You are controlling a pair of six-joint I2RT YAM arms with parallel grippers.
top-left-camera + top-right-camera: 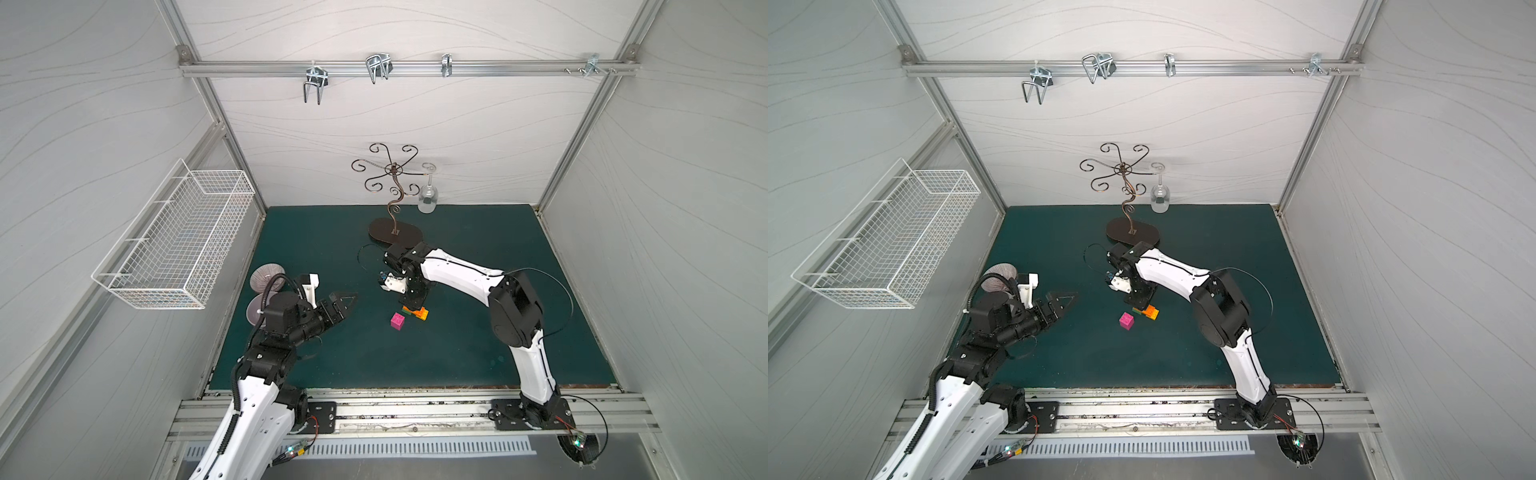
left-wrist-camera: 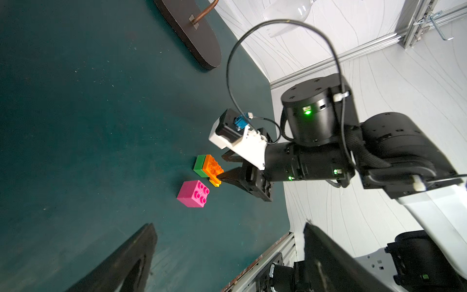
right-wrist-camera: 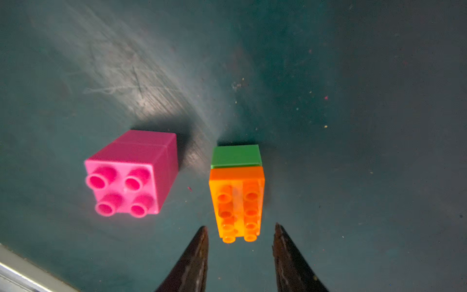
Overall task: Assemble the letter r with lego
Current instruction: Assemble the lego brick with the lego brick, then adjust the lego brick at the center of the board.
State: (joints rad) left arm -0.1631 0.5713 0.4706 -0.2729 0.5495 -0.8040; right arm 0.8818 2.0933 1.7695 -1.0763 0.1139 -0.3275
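On the green mat (image 1: 374, 357) lies a joined lego piece: an orange brick (image 3: 237, 202) studs-up over a green brick (image 3: 236, 156), with a yellow brick (image 2: 215, 182) under its other end. It shows in both top views (image 1: 417, 312) (image 1: 1148, 311). Beside it stands a tall pink block (image 3: 131, 172) (image 1: 397, 321) with a seam, apparently two pink bricks stacked. My right gripper (image 3: 240, 227) (image 1: 411, 301) is open, its fingertips flanking the orange brick's near end with a gap each side. My left gripper (image 2: 228, 227) (image 1: 349, 299) hovers wide open and empty, left of the bricks.
A metal glass stand (image 1: 395, 235) with a hanging wine glass (image 1: 428, 199) stands behind the right arm. Two purple bowls (image 1: 266, 276) sit at the mat's left edge behind the left arm. A wire basket (image 1: 174, 245) hangs on the left wall.
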